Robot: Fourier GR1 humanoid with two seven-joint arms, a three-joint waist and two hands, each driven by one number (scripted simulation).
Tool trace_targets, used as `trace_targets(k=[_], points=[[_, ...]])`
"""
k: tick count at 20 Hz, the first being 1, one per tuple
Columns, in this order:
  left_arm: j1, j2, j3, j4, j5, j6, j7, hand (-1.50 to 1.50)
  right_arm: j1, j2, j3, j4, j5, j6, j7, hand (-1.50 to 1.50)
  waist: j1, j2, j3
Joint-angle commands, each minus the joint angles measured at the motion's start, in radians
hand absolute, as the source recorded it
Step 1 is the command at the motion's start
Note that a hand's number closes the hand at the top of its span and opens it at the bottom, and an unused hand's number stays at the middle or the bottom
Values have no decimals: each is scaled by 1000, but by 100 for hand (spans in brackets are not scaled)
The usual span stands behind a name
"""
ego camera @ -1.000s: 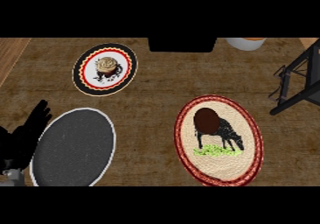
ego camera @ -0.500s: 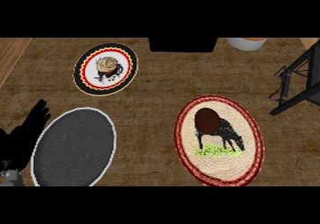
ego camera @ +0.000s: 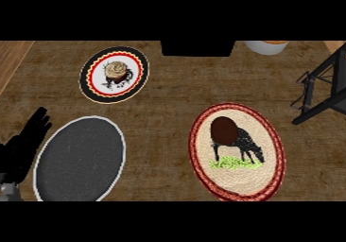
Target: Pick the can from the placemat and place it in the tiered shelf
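Can: dark brown, round top, on oval woven mat, 4 o'clock. Black shelf, 3 o'clock. Left robot hand, fingers spread, resting, 8 o'clock. Counter: brown wood grain.

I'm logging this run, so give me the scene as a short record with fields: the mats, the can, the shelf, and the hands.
surface: brown counter
can: dark red can, standing on the cow placemat, right of centre
other mats: grey oval mat at lower left; small round patterned mat at upper left
shelf: black tiered shelf at the right edge, partly out of view
left hand: left hand open, fingers up, resting at the left edge beside the grey mat
right hand: not in view
can status: not yet picked up
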Motion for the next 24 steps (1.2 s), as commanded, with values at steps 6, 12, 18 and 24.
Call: trace_targets(k=[6,12,18,24], points=[[-22,2,10,15,-7,-11,17,0,-55,17,-47,125,-30,-47,-150,-150,-10,-1,1],[-26,-68,-34,-8,-63,73,37,0,-134,21,-139,128,-174,44,-46,-150,-19,-5,1],[11,-15,16,-5,-11,-4,14,0,-111,-25,-285,175,-319,108,-72,-150,-20,-4,2],[47,-24,20,21,-20,-14,-48,0,-45,-127,-464,143,-463,204,-20,-150,-38,-8,1]])
